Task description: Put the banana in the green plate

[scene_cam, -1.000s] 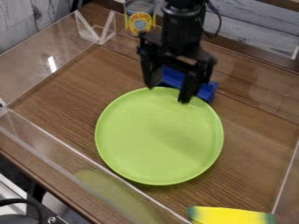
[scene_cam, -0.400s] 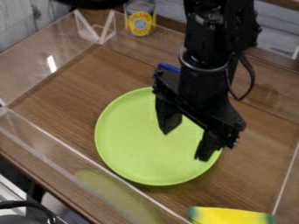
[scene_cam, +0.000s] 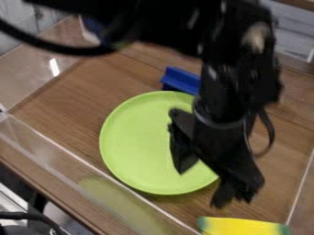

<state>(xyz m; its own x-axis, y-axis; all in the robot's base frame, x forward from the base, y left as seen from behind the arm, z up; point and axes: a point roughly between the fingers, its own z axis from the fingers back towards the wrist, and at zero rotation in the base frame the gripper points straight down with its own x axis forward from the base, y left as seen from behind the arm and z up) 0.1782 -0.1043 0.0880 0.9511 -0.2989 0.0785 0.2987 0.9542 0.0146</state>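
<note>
The large round green plate [scene_cam: 132, 139] lies flat on the wooden floor of a clear-walled bin. The banana [scene_cam: 245, 226], bright yellow with a greenish end, lies at the bottom right edge of the view, off the plate. My gripper [scene_cam: 211, 173] is motion-blurred and hangs over the plate's front right rim, jaws open with nothing between them. Its dark fingers [scene_cam: 185, 156] point down, a short way up and left of the banana. The arm hides the plate's right side.
A dark blue block [scene_cam: 181, 79] sits just behind the plate. Clear plastic walls [scene_cam: 37, 138] fence the bin on the left and front. A pale blurry yellowish streak [scene_cam: 117, 207] runs along the front wall.
The arm has swept from the back, near the blue block, across the plate toward the front right and closer to the banana. The jaws stayed open.
</note>
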